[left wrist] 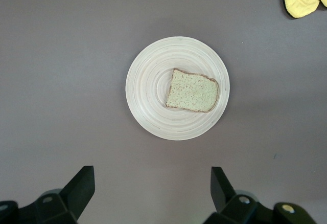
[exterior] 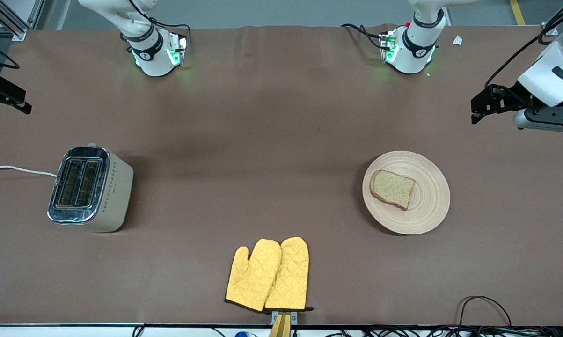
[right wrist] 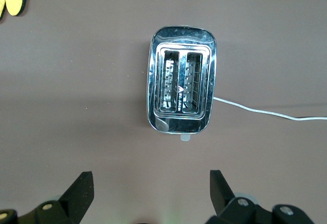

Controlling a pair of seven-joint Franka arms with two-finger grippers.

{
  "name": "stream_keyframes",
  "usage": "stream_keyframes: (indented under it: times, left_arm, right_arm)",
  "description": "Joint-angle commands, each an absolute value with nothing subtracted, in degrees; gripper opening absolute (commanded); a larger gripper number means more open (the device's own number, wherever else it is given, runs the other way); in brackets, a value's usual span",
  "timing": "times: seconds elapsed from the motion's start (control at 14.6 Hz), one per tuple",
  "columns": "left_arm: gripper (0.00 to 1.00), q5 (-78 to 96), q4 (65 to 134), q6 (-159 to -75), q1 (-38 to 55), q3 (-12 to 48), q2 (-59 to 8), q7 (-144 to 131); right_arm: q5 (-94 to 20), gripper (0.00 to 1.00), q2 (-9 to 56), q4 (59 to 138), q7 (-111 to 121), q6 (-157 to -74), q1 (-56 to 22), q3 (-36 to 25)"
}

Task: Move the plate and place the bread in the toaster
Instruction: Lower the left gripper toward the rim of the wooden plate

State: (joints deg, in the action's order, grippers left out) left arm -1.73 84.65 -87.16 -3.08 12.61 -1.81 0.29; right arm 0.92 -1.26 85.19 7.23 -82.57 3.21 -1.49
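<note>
The light wooden plate [exterior: 426,210] lies on the brown table toward the left arm's end, with the bread slice [exterior: 392,189] flat on it. Both show in the left wrist view: plate [left wrist: 148,91], bread [left wrist: 192,91]. The cream toaster [exterior: 115,187] stands toward the right arm's end with both slots empty; in the right wrist view its chrome top [right wrist: 181,127] faces up. My left gripper [exterior: 481,106] hangs open and empty [left wrist: 152,175] high over the table, apart from the plate. My right gripper [exterior: 7,96] hangs open and empty [right wrist: 152,179] high over the table by the toaster.
A pair of yellow oven mitts [exterior: 269,275] lies at the table edge nearest the front camera, midway between toaster and plate. The toaster's white cord [exterior: 14,169] runs off the right arm's end of the table. Cables [exterior: 482,309] lie along the near edge.
</note>
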Motion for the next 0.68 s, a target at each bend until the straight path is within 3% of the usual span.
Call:
stream_keyframes:
  times: [0.0, 0.61]
  left_arm:
    - [1.00, -2.02, 82.71, -85.78, -3.16, 12.66, -2.64, 0.44]
    - [1.00, -2.90, 83.41, -85.34, -3.51, 12.48, -3.68, 5.78]
  right_arm:
    - [0.00, 1.00, -1.41, 84.99, 7.73, -83.14, 3.69, -1.41]
    - [-1.05, 1.00, -1.41, 84.73, 7.38, -85.69, 4.13, -1.41]
